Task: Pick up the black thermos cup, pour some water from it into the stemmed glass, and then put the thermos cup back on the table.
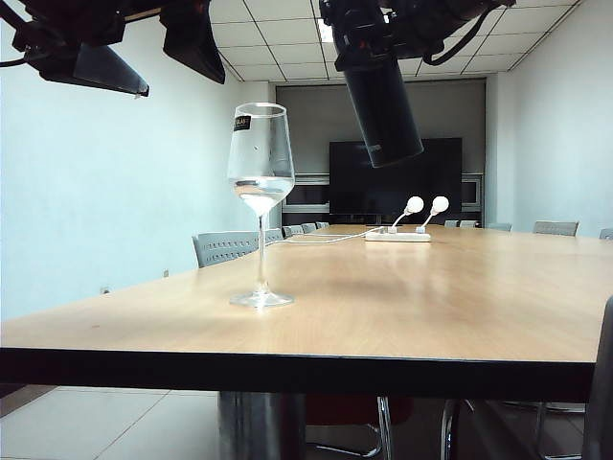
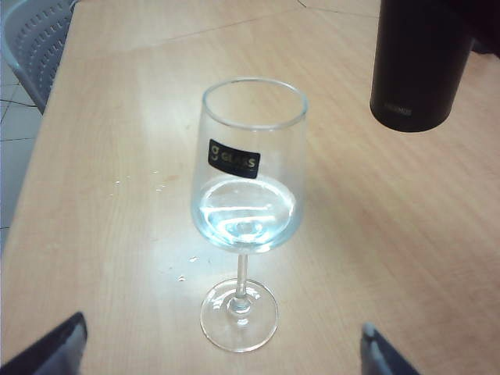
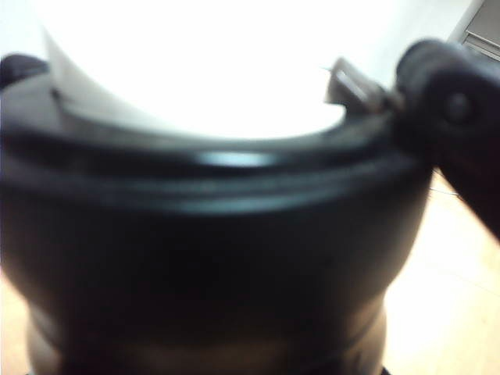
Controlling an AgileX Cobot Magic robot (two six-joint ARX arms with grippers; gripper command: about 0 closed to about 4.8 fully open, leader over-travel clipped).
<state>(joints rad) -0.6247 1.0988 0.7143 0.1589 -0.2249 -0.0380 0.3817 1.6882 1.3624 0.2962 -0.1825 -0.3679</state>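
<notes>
Right pincer [image 1: 383,57] behind blurred thermos [image 3: 211,234]

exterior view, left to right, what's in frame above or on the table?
left claw (open, raised) → stemmed glass → black thermos cup held aloft by the right claw → white power strip, all over the table.

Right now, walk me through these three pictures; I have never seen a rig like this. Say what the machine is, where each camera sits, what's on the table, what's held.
It is a robot with two arms, each ending in a two-finger gripper. The exterior view looks along the table from outside. There the right gripper holds the black thermos cup in the air. The left gripper hangs open and empty to the left of the stemmed glass, which stands on the table with some water in it. The other two pictures come from cameras on the wrists: the left looks down on the glass, the right shows the cup's top close up and blurred.
</notes>
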